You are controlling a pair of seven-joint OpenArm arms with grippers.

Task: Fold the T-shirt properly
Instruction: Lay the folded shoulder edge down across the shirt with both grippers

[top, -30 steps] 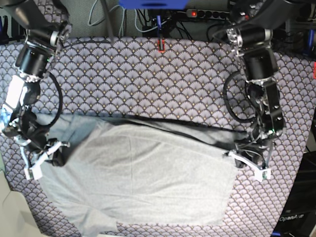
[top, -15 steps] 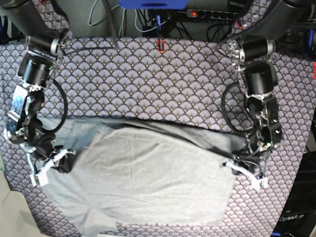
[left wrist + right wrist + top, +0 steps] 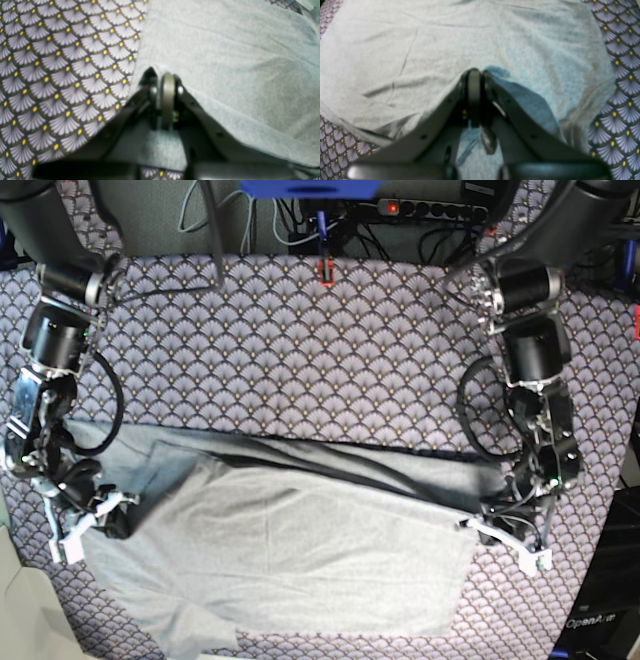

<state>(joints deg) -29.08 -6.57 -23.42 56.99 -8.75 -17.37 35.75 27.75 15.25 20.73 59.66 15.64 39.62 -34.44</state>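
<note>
1. T-shirt (image 3: 290, 550), light grey, lay spread across the near half of the patterned cloth (image 3: 300, 360) that covered the table, with a layer turned over so that a dark folded edge ran along its far side from one arm to the other.
2. Judging by that doubled layer and by both arms holding opposite ends, the step in hand was a lengthwise fold, with the garment carried over itself by its two ends.
3. The next move probably called for both arms to travel together at even tension, lay the held edge flat on the layer below, and only then release, or the fold would skew.
4. Right gripper (image 3: 475, 72) had its jaws closed tight, pinching a bunch of the shirt fabric at the end seen on the base view's left.
5. Left gripper (image 3: 167, 77) was likewise clamped down, gripping the shirt's edge just where it met the patterned cloth.
</note>
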